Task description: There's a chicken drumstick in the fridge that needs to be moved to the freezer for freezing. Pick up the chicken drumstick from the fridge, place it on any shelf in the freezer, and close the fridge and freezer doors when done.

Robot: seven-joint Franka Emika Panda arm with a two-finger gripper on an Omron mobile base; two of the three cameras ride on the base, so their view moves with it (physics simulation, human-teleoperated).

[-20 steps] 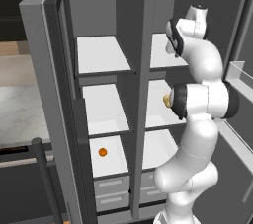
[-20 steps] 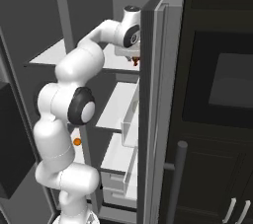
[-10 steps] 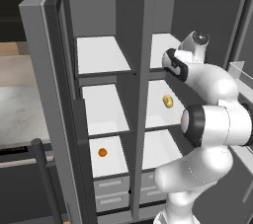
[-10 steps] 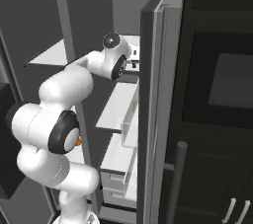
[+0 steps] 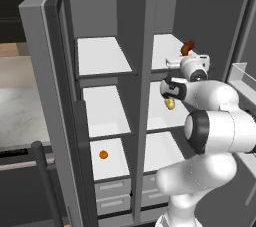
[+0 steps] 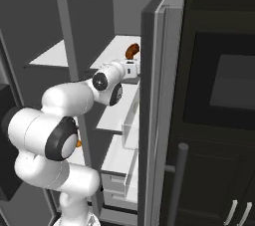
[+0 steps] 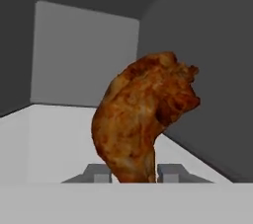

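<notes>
Left base view: chicken drumstick [image 5: 188, 47] over the fridge's [image 5: 197, 16] top shelf at the pincer [image 5: 172, 63] — arm lower than before. Right base view: both doors open, freezer [image 6: 47, 58] untouched. Hand view: fingertips [image 7: 99, 172] clamp the drumstick — grasp done, transfer left.

Reddish-brown chicken drumstick [image 7: 143, 119] stands upright, thin end down, between claw [image 7: 134, 172] fingertips.

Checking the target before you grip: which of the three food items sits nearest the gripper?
The reddish-brown chicken drumstick, between the fingertips above the fridge's top shelf. The yellow-tan oval and orange ball sit on lower shelves.
</notes>
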